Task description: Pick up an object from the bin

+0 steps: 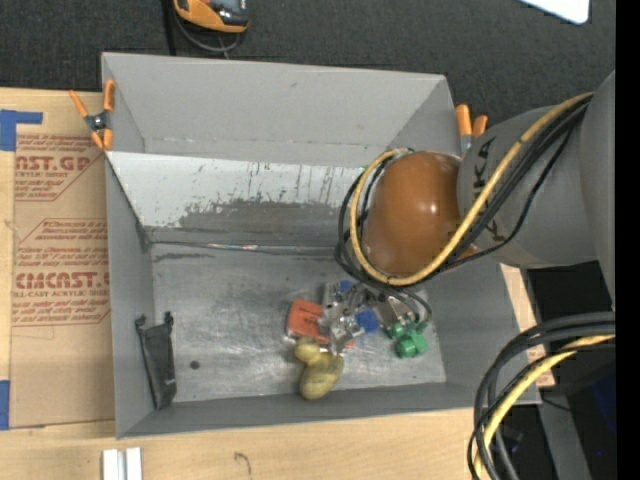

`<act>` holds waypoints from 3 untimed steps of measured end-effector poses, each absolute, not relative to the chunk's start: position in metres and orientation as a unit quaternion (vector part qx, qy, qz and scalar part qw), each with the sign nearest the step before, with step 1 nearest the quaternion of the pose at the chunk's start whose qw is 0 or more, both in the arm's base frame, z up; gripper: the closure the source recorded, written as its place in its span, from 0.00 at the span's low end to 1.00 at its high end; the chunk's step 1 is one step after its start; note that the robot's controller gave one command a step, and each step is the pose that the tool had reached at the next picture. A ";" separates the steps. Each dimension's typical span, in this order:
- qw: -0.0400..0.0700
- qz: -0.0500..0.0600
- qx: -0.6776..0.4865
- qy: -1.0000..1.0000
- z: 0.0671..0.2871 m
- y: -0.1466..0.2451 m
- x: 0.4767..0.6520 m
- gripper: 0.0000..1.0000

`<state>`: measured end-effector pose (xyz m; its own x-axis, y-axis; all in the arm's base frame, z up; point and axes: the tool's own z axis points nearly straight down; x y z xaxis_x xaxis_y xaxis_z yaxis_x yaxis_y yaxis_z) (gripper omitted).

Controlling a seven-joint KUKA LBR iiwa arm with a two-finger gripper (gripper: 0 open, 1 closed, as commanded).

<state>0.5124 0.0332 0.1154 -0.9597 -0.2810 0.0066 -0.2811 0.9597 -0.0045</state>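
Currently, the arm [560, 198] reaches into the grey metal bin [250, 108] from the right side of the camera view. Its wrist carries a rounded orange-brown cover [415, 213], ringed by yellow and black cables [352, 218].

The gripper [345, 326] sits below this cover, low over the bin floor, in the front right part of the bin. Whether the claw is apart, together or clamped on anything cannot be told: the cover and the metal parts of the wrist hide the tip.

A small cluster of loose things lies around the gripper:
- An orange-red block [303, 318] lies just to its left, touching or nearly touching the gripper's metal parts.
- A small blue piece [367, 320] lies just to its right.
- A yellow-olive lumpy thing [320, 373] lies just in front of it, nearer the bin's front wall.
- A green thing [408, 344] lies further right, near the right wall.

No thing can be seen held in the gripper.

A flat black piece [157, 360] lies well apart from the cluster, against the left wall near the front corner.
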 end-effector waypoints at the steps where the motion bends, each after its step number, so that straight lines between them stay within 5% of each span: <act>1: 0.002 -0.001 0.180 -0.984 0.169 0.034 0.517 1.00; 2: -0.009 0.003 0.298 -0.955 0.075 0.055 0.492 0.00; 3: -0.025 -0.001 0.298 -0.954 0.081 0.063 0.498 1.00</act>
